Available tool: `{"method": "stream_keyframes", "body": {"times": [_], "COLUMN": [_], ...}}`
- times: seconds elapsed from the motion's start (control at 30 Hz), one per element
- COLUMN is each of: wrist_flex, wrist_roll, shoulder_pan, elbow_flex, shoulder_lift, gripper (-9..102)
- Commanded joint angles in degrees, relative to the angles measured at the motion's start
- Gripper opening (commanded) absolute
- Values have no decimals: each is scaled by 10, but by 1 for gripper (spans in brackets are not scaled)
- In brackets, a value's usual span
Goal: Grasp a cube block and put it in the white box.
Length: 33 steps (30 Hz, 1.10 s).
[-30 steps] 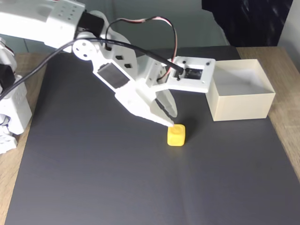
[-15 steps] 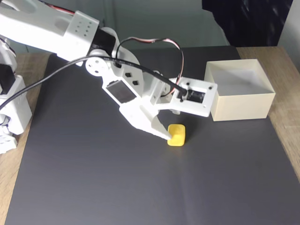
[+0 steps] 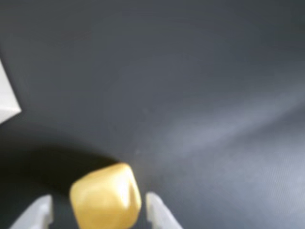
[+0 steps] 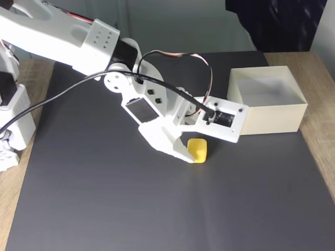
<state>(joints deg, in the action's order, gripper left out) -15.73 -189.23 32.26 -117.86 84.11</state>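
Observation:
The small yellow cube block (image 4: 198,150) rests on the dark mat, left of the white box (image 4: 272,119). My gripper (image 4: 196,148) is lowered over it, with one white finger (image 4: 178,148) against the cube's left side and the other hidden behind the wrist plate. In the wrist view the cube block (image 3: 106,198) sits between the two fingertips (image 3: 158,213) of my gripper (image 3: 97,212), with a narrow gap on each side. The jaws are open around the cube. The box stands empty.
The dark grey mat (image 4: 131,209) covers most of the wooden table (image 4: 322,146). The arm's base (image 4: 13,125) stands at the left edge. A white corner (image 3: 7,102) shows at the left of the wrist view.
The arm has come down and reached further right, so the jaws now straddle the cube instead of hovering above it. The cube has stayed about where it was.

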Motion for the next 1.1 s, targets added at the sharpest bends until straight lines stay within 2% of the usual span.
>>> {"method": "stream_keyframes", "body": {"times": [0.0, 0.77, 0.9, 1.07], "wrist_flex": [11, 33, 34, 18], "wrist_roll": [-4, -40, -57, -75], "shoulder_pan": [2, -25, -31, -35], "elbow_flex": [25, 25, 25, 25], "shoulder_lift": [2, -40, -43, -40], "gripper": [26, 26, 21, 10]}}
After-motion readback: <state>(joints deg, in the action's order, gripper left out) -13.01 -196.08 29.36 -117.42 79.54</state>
